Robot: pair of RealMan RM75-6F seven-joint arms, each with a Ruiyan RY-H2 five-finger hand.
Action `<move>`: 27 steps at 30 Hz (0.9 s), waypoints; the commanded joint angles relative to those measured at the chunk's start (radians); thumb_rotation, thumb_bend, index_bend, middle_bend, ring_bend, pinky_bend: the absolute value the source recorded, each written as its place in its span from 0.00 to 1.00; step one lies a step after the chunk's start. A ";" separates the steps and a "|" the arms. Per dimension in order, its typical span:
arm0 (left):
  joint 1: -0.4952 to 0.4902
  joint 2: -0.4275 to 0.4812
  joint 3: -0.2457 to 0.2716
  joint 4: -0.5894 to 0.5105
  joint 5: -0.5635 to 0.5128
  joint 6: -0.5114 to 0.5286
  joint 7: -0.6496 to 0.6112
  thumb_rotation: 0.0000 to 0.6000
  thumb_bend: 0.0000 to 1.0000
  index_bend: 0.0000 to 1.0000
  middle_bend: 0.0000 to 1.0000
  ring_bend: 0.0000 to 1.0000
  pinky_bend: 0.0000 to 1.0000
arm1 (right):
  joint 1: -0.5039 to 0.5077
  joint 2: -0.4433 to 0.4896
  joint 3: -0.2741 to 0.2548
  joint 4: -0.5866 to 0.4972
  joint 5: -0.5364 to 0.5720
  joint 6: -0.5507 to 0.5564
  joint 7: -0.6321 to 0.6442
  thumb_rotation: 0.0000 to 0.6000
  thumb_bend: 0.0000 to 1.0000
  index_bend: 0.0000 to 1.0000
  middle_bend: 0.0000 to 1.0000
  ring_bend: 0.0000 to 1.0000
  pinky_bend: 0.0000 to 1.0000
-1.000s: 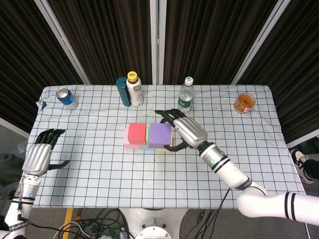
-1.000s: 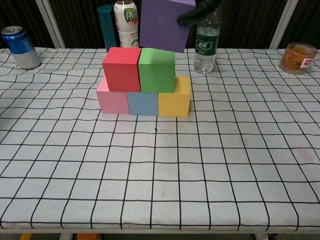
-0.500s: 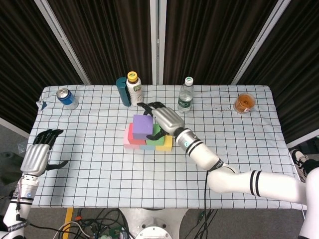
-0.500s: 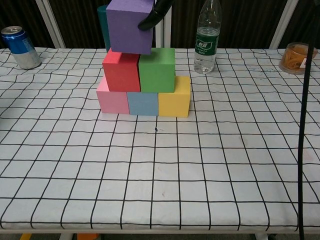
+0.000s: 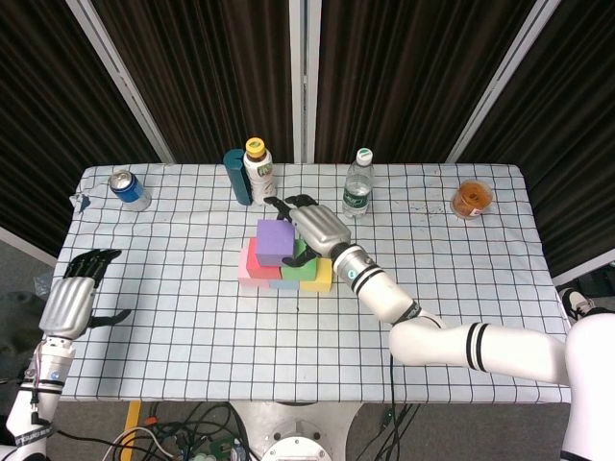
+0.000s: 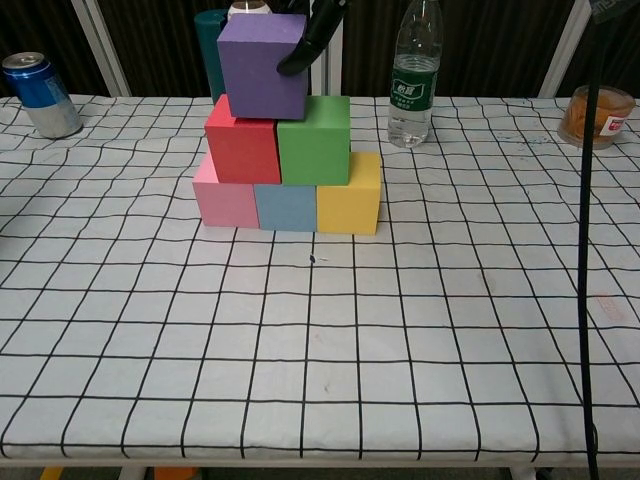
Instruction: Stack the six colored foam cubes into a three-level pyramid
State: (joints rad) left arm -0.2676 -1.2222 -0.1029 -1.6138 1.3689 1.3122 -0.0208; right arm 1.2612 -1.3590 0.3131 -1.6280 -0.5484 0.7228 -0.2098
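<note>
Purple foam cube (image 6: 264, 64) comes left and down from above the green foam cube (image 6: 314, 139) a second ago; now it sits on top of the red foam cube (image 6: 243, 139) and green one, mostly over the red. Right hand (image 5: 315, 223) moves left with it, fingers still on the cube's right side. Right arm reaches further across the table.

A table under a white checked cloth (image 5: 192, 317) stands before dark curtains (image 5: 384, 67); cables (image 5: 183, 437), seemingly, litter the floor.
</note>
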 commanded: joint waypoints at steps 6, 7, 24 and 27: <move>-0.001 0.000 0.001 0.003 0.000 -0.006 -0.010 1.00 0.09 0.14 0.12 0.07 0.10 | 0.008 -0.006 -0.013 0.001 0.005 0.005 -0.006 1.00 0.19 0.00 0.37 0.07 0.02; 0.000 0.001 0.001 0.003 -0.001 -0.007 -0.010 1.00 0.09 0.14 0.12 0.07 0.10 | 0.009 -0.006 -0.013 0.000 0.005 0.007 -0.006 1.00 0.19 0.00 0.37 0.07 0.02; 0.003 -0.001 0.005 0.011 0.006 -0.006 -0.024 1.00 0.09 0.14 0.12 0.07 0.10 | 0.017 0.012 -0.029 -0.024 0.029 0.021 -0.021 1.00 0.19 0.00 0.37 0.07 0.02; 0.003 -0.002 0.005 0.014 0.005 -0.007 -0.026 1.00 0.09 0.14 0.12 0.07 0.10 | 0.019 0.011 -0.029 -0.024 0.030 0.024 -0.022 1.00 0.19 0.00 0.37 0.07 0.02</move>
State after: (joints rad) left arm -0.2643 -1.2244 -0.0979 -1.5999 1.3739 1.3049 -0.0470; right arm 1.2797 -1.3475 0.2842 -1.6516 -0.5186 0.7469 -0.2316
